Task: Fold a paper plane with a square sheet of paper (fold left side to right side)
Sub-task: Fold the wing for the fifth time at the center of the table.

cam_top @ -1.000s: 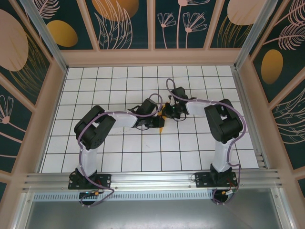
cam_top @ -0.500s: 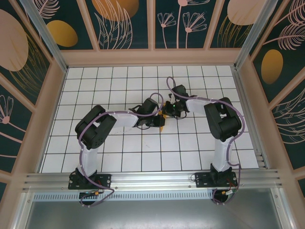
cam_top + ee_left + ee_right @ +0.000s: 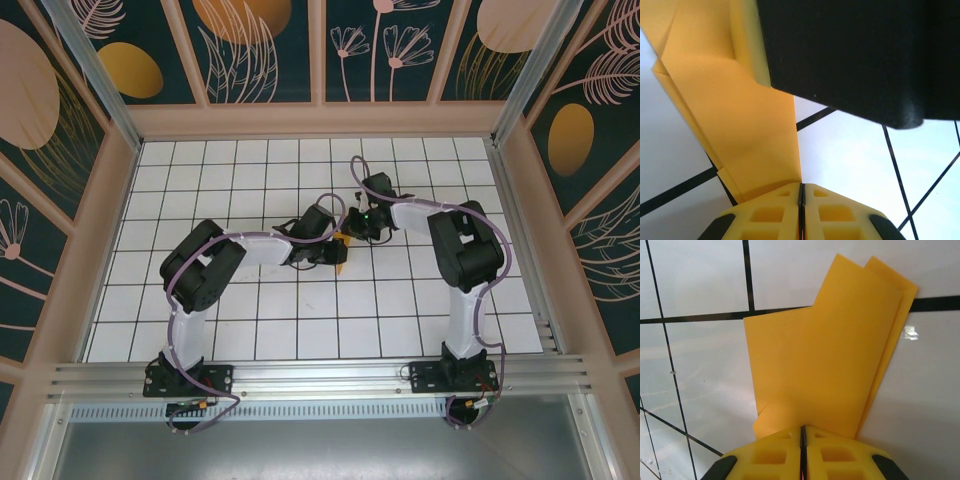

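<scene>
The sheet of paper (image 3: 820,360) is bright orange and lies folded in overlapping layers on the white grid table; whether it forms a paper plane I cannot tell. From above only a sliver of the paper (image 3: 343,243) shows between the two grippers. My right gripper (image 3: 803,428) is slightly open, its tips resting on the paper's near edge. My left gripper (image 3: 801,185) is shut, tips at the lower corner of the paper (image 3: 740,125). The right gripper's yellow finger (image 3: 746,35) and black body sit on the paper just ahead. The left gripper (image 3: 336,252) and right gripper (image 3: 354,236) meet mid-table.
The white tiled table (image 3: 250,330) is boxed in by a low frame, with patterned walls (image 3: 260,50) behind and at the sides. An aluminium rail (image 3: 320,375) with both arm bases runs along the near edge. Purple cables loop over the arms.
Both grippers have crept a little toward the far side, staying together at the paper. Less orange shows between them from above than a second ago.
</scene>
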Motion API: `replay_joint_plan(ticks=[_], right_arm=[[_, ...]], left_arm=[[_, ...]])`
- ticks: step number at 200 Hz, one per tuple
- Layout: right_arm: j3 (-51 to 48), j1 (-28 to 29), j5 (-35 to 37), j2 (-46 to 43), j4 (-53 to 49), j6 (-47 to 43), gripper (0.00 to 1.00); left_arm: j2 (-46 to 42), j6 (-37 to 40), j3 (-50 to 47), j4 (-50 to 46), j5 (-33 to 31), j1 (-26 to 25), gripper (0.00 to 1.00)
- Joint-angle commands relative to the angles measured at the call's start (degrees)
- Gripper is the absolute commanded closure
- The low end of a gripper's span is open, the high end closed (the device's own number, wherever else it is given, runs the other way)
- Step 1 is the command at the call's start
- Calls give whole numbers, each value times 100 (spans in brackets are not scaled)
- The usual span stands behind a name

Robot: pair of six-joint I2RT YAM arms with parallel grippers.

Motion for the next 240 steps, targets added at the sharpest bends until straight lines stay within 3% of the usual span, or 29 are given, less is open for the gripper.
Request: replay_joint_plan(ticks=[1, 240], right_arm=[[290, -378, 1026, 413, 270, -215, 89], [1586, -1052, 1036, 1172, -91, -565, 88]], left_arm=[[434, 132, -237, -1186, -40, -125, 89], [429, 110, -272, -1133, -27, -124, 89]])
